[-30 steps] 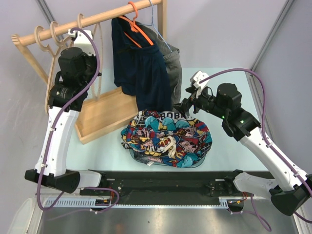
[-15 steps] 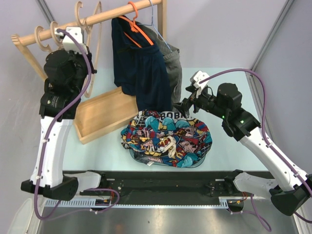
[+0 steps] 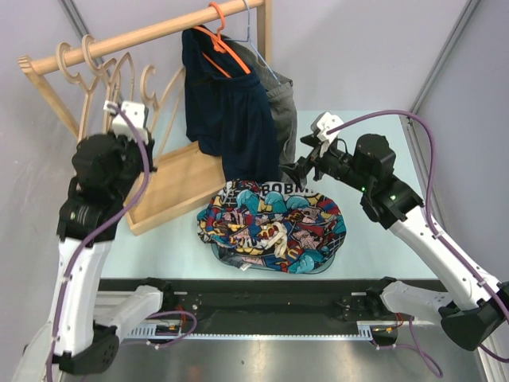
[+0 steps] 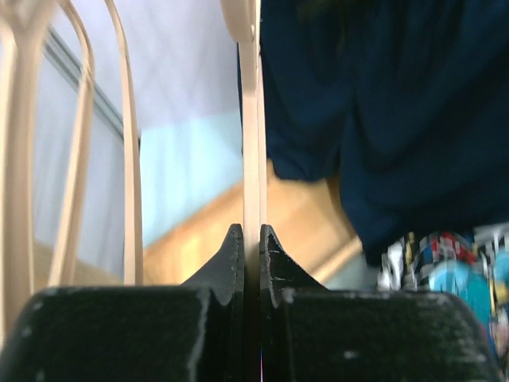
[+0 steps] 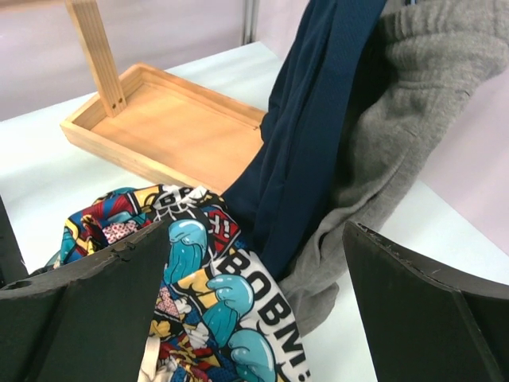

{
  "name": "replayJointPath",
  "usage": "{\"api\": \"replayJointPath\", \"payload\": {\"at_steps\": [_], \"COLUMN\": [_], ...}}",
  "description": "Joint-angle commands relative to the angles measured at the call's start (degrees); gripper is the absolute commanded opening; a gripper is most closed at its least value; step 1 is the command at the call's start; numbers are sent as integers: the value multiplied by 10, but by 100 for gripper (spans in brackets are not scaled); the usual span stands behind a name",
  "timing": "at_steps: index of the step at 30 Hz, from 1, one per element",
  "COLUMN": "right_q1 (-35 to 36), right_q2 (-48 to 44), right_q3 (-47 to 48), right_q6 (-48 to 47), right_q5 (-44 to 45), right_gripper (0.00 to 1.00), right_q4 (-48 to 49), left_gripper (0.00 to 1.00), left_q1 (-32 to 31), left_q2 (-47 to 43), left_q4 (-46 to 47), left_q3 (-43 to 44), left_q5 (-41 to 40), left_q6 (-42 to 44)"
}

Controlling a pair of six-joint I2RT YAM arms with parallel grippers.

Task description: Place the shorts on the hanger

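Note:
The comic-print shorts [image 3: 274, 227] lie crumpled on the table in front of the arms, and they also show in the right wrist view [image 5: 191, 278]. My left gripper [image 3: 137, 127] is shut on a beige wooden hanger [image 3: 159, 83], held off the rail and below it. In the left wrist view the jaws [image 4: 251, 239] pinch a thin wooden bar of the hanger [image 4: 251, 143]. My right gripper [image 3: 306, 169] is open and empty, hovering over the far edge of the shorts, its fingers [image 5: 79, 318] wide apart.
A wooden rail [image 3: 151, 32] holds two more beige hangers [image 3: 75, 56], an orange hanger with a navy garment [image 3: 231, 119] and a grey garment [image 3: 282, 119]. A wooden tray [image 3: 171, 187] lies left of the shorts. The navy [image 5: 318, 143] and grey [image 5: 406, 119] cloths hang close ahead of the right gripper.
My left arm lifted the hanger's hook off the rail, then dropped down and toward the front with the hanger in it. The right arm barely moved.

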Motion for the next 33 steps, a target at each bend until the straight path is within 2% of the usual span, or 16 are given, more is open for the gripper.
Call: {"api": "replayJointPath", "payload": {"at_steps": [1, 3, 6, 7, 8, 10, 11, 16, 20, 26, 32, 33], "right_q1": [3, 5, 15, 19, 24, 41, 47, 99, 144, 199, 200, 200], "right_q2": [10, 15, 20, 21, 21, 19, 17, 0, -13, -14, 6, 8], "right_q3": [25, 25, 26, 27, 29, 31, 31, 32, 41, 42, 43, 42], "right_q6": [-5, -16, -34, -41, -51, -81, -94, -204, -233, -242, -241, -236], "right_q5": [-24, -42, -59, -65, -71, -85, -91, -121, -131, -109, -95, -94], "right_gripper": [95, 96, 96, 96, 97, 99, 99, 100, 100, 97, 80, 74], "right_q4": [51, 63, 81, 82, 80, 74, 62, 19, -33, -95, -91, -90], "left_gripper": [1, 0, 0, 0, 0, 0, 0, 0, 0, 0, 0, 0], "left_q1": [-2, -2, -2, -2, -2, -1, -2, -2, -2, -4, -25, -28], "left_q2": [-89, -119, -148, -155, -161, -170, -169, -130, -118, -97, -67, -61], "left_q4": [-47, -80, -130, -169, -193, -266, -286, -371, -326, -207, -164, -162], "left_q3": [-39, -48, -47, -44, -40, -32, -28, -17, -50, -101, -113, -115], "left_q5": [22, 29, 117, 145, 213, 272, 323, 451, 510, 610, 651, 654], "left_q6": [28, 42, 94, 133, 162, 237, 255, 358, 366, 352, 384, 388]}}
